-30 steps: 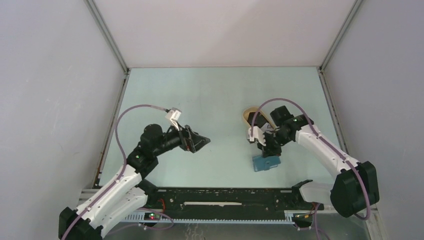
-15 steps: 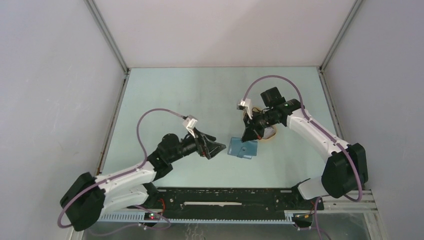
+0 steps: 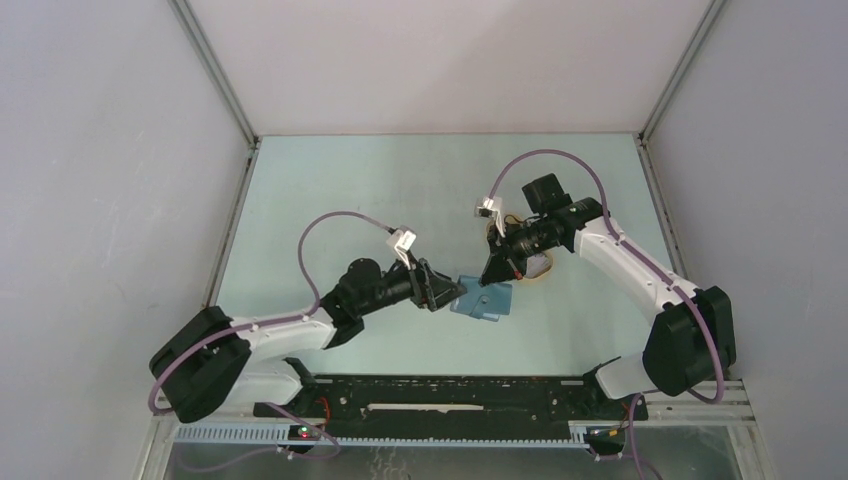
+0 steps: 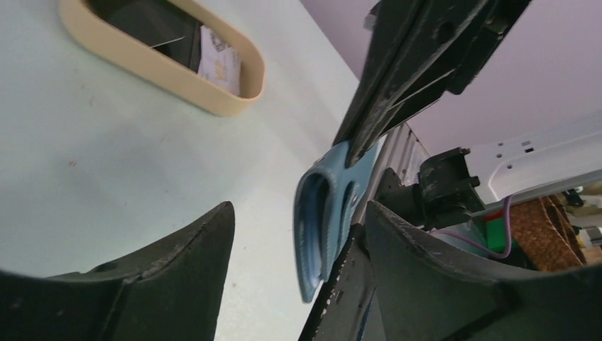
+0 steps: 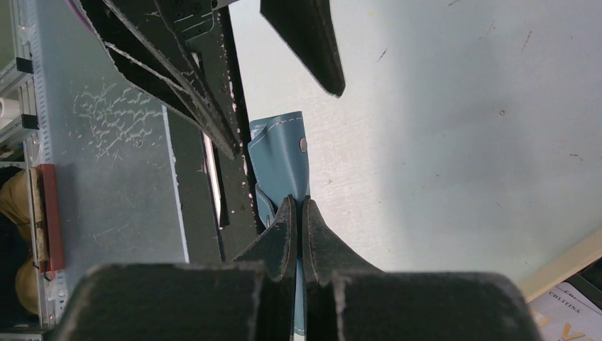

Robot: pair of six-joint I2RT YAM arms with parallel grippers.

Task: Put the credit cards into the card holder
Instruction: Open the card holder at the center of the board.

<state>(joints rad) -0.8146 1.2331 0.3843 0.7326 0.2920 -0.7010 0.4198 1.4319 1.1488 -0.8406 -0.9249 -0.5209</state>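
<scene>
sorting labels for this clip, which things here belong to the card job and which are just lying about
Job: card holder, pinched by the right gripper; credit cards; left gripper, open at the holder's edge.
Lying about: beige tray, merely holding the cards.

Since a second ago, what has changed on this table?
The right fingers, still clamped, carried the card holder leftward toward the middle of the table. The left fingers reached over and now straddle its edge, closing. The beige tray stayed put.
</scene>
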